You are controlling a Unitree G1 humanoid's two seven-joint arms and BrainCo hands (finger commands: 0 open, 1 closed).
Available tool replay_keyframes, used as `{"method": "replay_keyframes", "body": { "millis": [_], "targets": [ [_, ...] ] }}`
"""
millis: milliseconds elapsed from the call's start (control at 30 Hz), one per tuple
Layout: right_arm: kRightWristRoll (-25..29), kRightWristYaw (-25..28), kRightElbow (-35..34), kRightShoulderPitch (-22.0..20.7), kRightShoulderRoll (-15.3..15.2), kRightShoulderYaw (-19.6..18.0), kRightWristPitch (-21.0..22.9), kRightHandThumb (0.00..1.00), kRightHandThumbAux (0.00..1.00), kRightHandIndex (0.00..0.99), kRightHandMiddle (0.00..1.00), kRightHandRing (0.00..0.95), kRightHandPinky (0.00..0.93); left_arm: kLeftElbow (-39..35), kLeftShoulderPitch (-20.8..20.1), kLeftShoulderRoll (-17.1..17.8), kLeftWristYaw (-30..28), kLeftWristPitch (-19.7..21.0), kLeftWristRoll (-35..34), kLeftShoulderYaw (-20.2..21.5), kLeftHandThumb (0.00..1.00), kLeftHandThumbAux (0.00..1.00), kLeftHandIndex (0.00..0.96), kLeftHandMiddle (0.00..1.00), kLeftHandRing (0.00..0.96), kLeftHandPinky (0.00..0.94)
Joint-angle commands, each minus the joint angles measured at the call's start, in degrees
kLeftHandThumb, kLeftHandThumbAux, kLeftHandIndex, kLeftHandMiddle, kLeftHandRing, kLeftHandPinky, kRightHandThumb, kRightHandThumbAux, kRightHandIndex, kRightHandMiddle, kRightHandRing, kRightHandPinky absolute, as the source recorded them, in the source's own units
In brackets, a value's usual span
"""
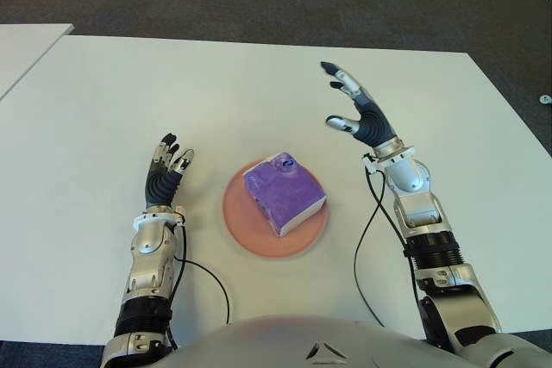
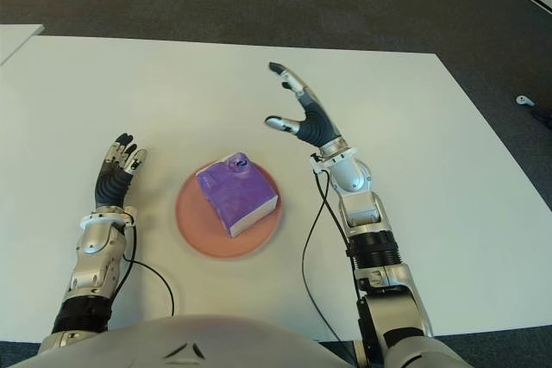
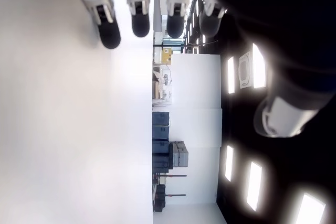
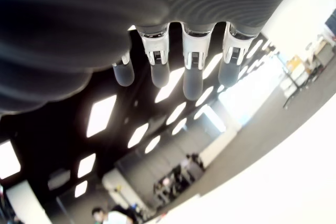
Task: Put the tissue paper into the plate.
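From the head camera I see the tissue paper (image 1: 284, 193), a soft rectangular pack in glossy purple plastic wrap with a paler edge along its near side, lying inside the plate (image 1: 244, 230), a round, shallow, salmon-pink dish with a smooth matte look. The pack sits slightly turned, one corner pointing toward the far rim, and there is a small dark mark on its top near that corner; I cannot read any writing or brand on the wrap. The plate stands on a plain white table (image 1: 103, 101) with a smooth, flat top, and dark grey carpet shows beyond its far edge. My right hand (image 1: 358, 109) is raised to the right of the plate and farther out, apart from the pack, with its fingers spread and straight and nothing in them; the wrist camera shows the ribbed black palm and four silver-jointed fingers (image 4: 192, 72) extended with rounded grey tips, holding nothing. My left hand (image 1: 166, 168) shows to the left of the plate, apart from it, fingers stretched out together and empty; its wrist camera shows the dark rounded fingertips (image 3: 140, 17) in a row above the white tabletop. Both forearms are brushed metal segments with black ribbed joints, and a thin black cable (image 1: 369, 239) loops down along the table beside the right arm.
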Motion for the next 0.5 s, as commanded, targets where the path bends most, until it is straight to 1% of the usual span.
{"method": "replay_keyframes", "body": {
  "millis": [33, 133, 233, 333, 500],
  "targets": [
    [6.13, -3.43, 4.6, -0.97, 5.47, -3.99, -2.78, 0.084, 0.383, 0.0, 0.0, 0.0, 0.0, 1.33, 1.31, -0.13, -0.48, 1.86, -0.04, -0.27, 0.0, 0.568, 0.0, 0.0, 0.0, 0.0],
    [8.21, -5.58, 8.89, -0.36, 8.47, -6.19, -6.36, 0.059, 0.424, 0.0, 0.0, 0.0, 0.0, 1.3, 1.35, -0.07, -0.53, 1.69, 0.09, -0.42, 0.0, 0.564, 0.0, 0.0, 0.0, 0.0],
    [8.99, -6.54, 12.26, 0.51, 10.44, -7.12, -9.1, 0.044, 0.452, 0.0, 0.0, 0.0, 0.0, 1.33, 1.44, -0.02, -0.56, 1.54, 0.13, -0.44, 0.0, 0.562, 0.0, 0.0, 0.0, 0.0],
    [11.09, -6.34, 14.11, 1.49, 12.34, -8.02, -9.32, 0.038, 0.471, 0.0, 0.0, 0.0, 0.0, 1.49, 1.45, 0.07, -0.67, 1.46, 0.0, -0.36, 0.0, 0.563, 0.0, 0.0, 0.0, 0.0],
    [12.48, -5.31, 15.59, 2.28, 13.54, -8.74, -9.86, 0.033, 0.493, 0.0, 0.0, 0.0, 0.0, 1.74, 1.42, 0.06, -0.74, 1.13, -0.18, -0.2, 0.0, 0.558, 0.0, 0.0, 0.0, 0.0]
  ]
}}
